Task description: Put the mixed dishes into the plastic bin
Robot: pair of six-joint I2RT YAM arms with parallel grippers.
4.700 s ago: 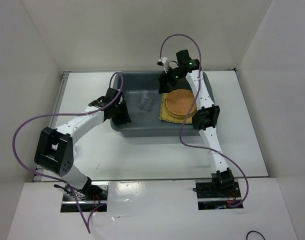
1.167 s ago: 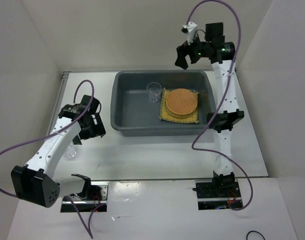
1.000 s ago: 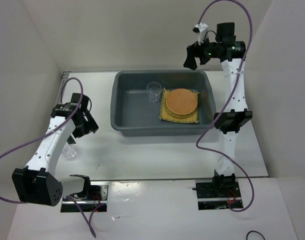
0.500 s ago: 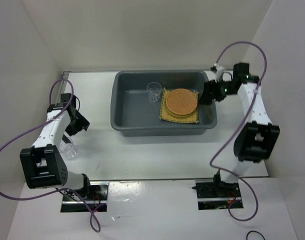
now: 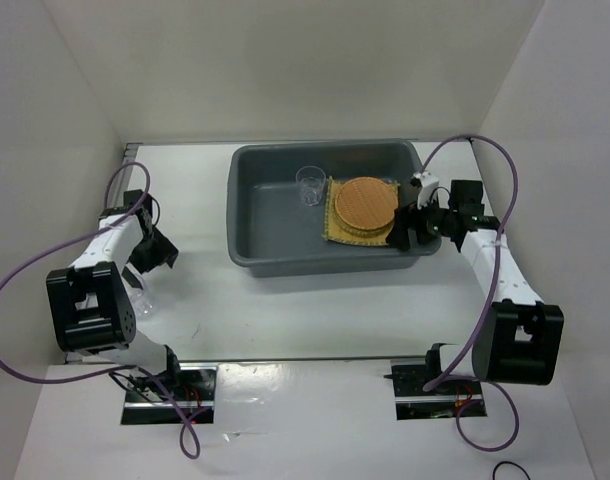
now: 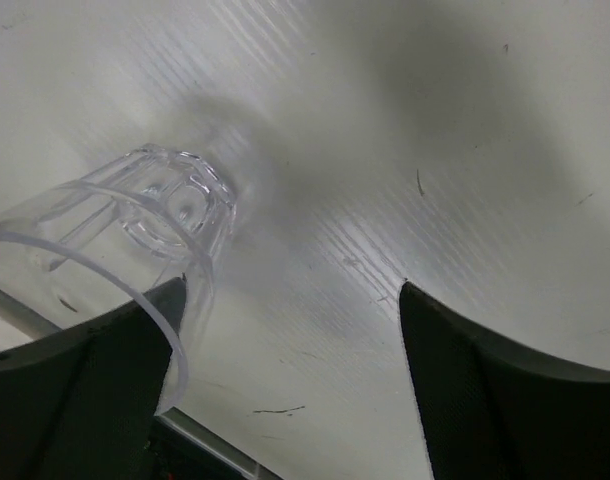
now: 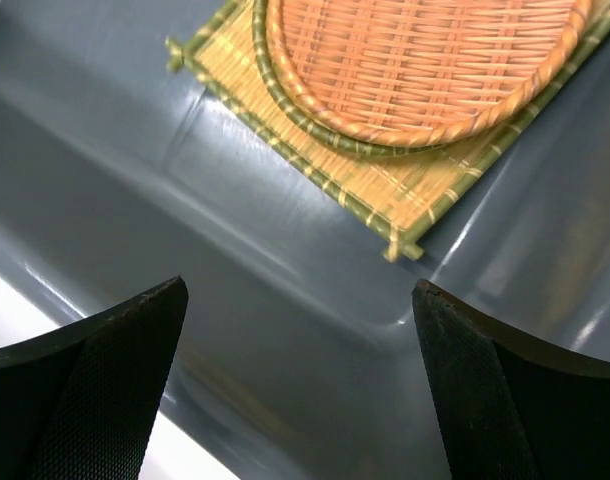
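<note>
**Left tool**: jaws spread wide, nothing held. It now sits at the left of the frame, having swung away from the bin. In the wrist view it hangs low over the bench, with the loose glass cup beside one finger, untouched.

**Loose glass cup**: left edge of the frame, on the bench, well apart from the bin. Apparently the last dish outstanding.

**Plastic bin**: centre of the frame. It holds the second cup, upright, and the square mat bearing the orange-brown disc.

**Right tool**: jaws spread, empty. It has dropped from the upper right of the frame to the bin's right rim, over the mat's corner.
</note>
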